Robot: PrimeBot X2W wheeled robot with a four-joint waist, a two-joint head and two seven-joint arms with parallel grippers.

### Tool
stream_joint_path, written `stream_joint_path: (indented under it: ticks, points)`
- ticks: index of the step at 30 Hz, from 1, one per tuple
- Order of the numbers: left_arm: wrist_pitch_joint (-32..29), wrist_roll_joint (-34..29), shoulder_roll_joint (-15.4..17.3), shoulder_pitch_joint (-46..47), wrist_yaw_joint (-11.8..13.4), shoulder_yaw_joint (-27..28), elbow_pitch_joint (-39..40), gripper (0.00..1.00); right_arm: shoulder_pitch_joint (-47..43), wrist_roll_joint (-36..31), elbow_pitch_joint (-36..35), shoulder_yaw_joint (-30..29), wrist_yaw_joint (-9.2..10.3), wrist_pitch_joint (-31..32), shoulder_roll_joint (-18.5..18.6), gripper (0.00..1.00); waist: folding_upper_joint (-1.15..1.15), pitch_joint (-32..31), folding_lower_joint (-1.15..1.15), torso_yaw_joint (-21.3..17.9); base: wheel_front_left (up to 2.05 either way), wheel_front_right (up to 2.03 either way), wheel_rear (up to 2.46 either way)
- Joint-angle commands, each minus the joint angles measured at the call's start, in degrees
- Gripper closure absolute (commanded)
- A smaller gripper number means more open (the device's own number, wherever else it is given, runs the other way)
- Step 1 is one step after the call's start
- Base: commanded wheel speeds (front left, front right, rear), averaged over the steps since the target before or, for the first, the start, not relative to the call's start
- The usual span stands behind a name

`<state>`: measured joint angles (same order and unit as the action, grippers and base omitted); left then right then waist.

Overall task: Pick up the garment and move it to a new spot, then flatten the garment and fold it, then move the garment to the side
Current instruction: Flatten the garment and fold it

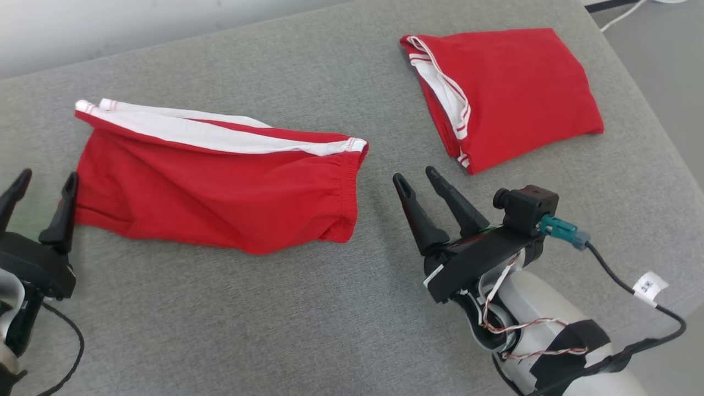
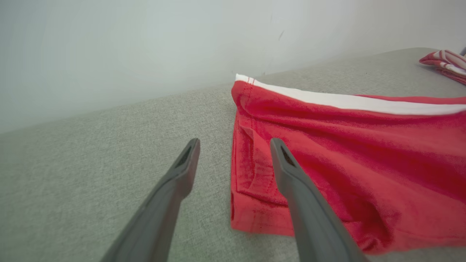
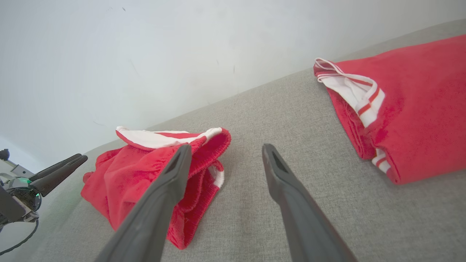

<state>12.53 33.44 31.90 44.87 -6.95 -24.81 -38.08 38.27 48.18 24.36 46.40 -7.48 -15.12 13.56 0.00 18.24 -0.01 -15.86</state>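
The grey cloth surface (image 1: 231, 330) spreads beneath and well beyond both pairs of fingers, and a pale wall (image 3: 145, 54) rises past its far edge. The garment (image 1: 220, 192), a pair of red shorts with a white side stripe and a gathered waistband, lies spread out but creased between the two grippers. Its hemmed end lies just beside the left gripper (image 1: 48, 179). In the left wrist view that gripper's inner finger stands over the red edge and its outer finger stands over bare cloth; whether the inner finger touches the fabric cannot be told. The waistband end lies near the right gripper (image 1: 415, 176), off to the left of its fingertips, with a strip of bare surface between. A folded red garment (image 1: 522, 93), its white-trimmed edge turned toward the fingers, lies ahead and to the right of the right gripper's tips, apart from them and far from the left gripper's. Both grippers stand with their fingers spread wide, and neither holds anything. Behind the right gripper's fingers, on the wrist, sits a small black camera (image 1: 525, 206). A black cable (image 1: 610, 269) runs back from it and carries a white label (image 1: 649, 287).
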Motion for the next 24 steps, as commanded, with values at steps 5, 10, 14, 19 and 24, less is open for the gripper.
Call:
stream_joint_path:
  ticks: [5, 10, 14, 19, 24]
  points:
    - [-3.0, 1.7, 0.7, -2.1, -0.1, -0.5, -0.7, 0.00, -2.5, -2.1, -1.6, -2.1, -0.03, 0.8, -1.4, 0.00, 0.00, 0.5, 0.01, -1.4, 0.00, 0.00, 0.00]
    - [-5.8, 2.4, 1.1, -2.9, 0.3, -0.9, -1.7, 0.00, -3.8, -3.5, -2.6, -3.8, -0.03, 1.5, -2.1, 0.00, 0.00, 0.7, 0.01, -2.0, 0.00, 0.00, 0.00]
    - [-8.2, 4.3, 0.5, -3.5, 0.2, -1.0, -2.7, 0.00, -4.6, -4.4, -3.3, -4.9, -0.03, 2.2, -2.5, 0.00, 0.00, 0.7, 0.01, -2.2, 0.00, 0.00, 0.00]
    - [-7.9, 5.1, 0.1, -3.7, 0.1, -1.1, -1.8, 1.00, -5.3, -5.2, -4.1, -6.0, -0.03, 2.7, -2.7, 0.00, 0.00, 0.3, 0.01, -1.7, 0.00, 0.00, 0.00]
    - [-7.0, 5.4, -0.5, -4.4, 0.0, -1.4, -1.1, 1.00, -6.0, -5.6, -4.5, -6.2, -0.03, 3.2, -2.8, 0.00, 0.00, -0.7, 0.01, -0.8, 0.00, 0.00, 0.00]
